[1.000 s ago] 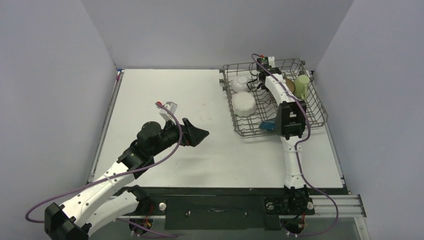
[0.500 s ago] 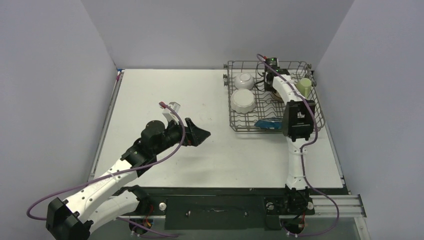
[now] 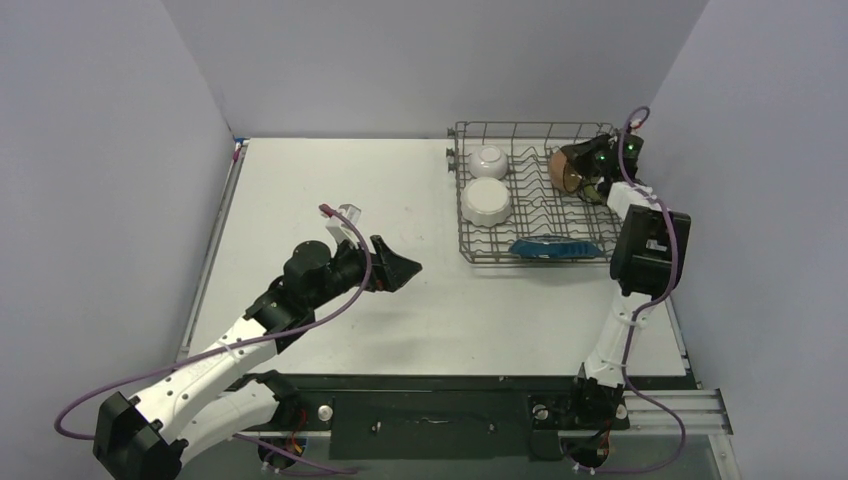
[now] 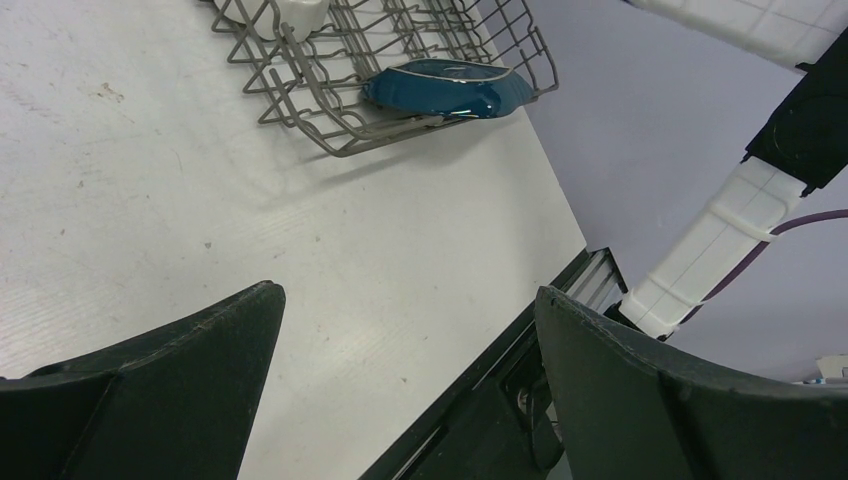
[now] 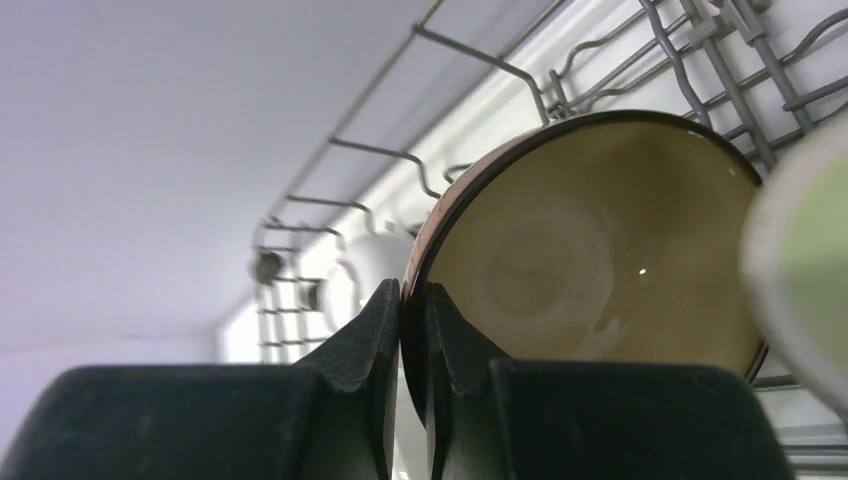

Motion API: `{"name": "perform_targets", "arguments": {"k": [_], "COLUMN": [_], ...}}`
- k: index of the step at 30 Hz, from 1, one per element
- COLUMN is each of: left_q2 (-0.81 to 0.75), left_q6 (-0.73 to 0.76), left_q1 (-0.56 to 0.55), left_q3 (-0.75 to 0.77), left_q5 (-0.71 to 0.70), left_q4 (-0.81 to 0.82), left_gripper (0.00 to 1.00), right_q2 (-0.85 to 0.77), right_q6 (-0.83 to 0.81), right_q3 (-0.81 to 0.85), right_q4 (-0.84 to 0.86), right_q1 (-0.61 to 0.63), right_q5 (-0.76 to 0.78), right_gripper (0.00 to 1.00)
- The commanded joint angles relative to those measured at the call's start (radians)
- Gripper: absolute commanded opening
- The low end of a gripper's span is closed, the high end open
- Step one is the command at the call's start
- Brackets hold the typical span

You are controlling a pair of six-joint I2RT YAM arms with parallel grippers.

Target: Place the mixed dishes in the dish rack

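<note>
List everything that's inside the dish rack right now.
In the dish rack: small white bowl, white plate, blue leaf dish, and the brown bowl, pinched at its rim by the right gripper. The green mug shows only as a blur; the arm covers it from above.

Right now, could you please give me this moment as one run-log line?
right end effector: shut on brown bowl rim, at dish rack far right | left end effector: open, empty, over table

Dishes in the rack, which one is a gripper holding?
The brown bowl, rim pinched by the right gripper; the white bowl, plate and blue dish sit free.
</note>
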Motion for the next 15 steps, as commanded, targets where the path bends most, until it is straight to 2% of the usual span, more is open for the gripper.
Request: {"name": "perform_targets", "arguments": {"k": [1,5,12,15], "left_q2": [0.001,-0.011,-0.027,-0.034], "left_q6": [-0.017,-0.021,-0.027,-0.034], "left_q1": [0.006,0.005,0.007,0.007], "left_q3": [0.005,0.000,-0.007,-0.015], "left_q5": [0.025,0.025,0.026,0.029], "left_q4": [0.073,0.071,0.074,0.081], "left_gripper": [0.96,0.96,0.96,0.96], "right_q2": [-0.014,0.000,-0.010,-0.056], "right_q6": [0.508,0.721,0.881,0.896], "right_q3": [-0.146,-0.275,-0.406,-0.499], "right_q4": [0.650,0.939,1.143,1.154], "right_q1": [-0.019,-0.030,-0.029,-0.045], "right_q5": [-0.111,-0.065,-0.049,-0.025], "right_gripper": [0.00,0.00,0.00,0.00]}}
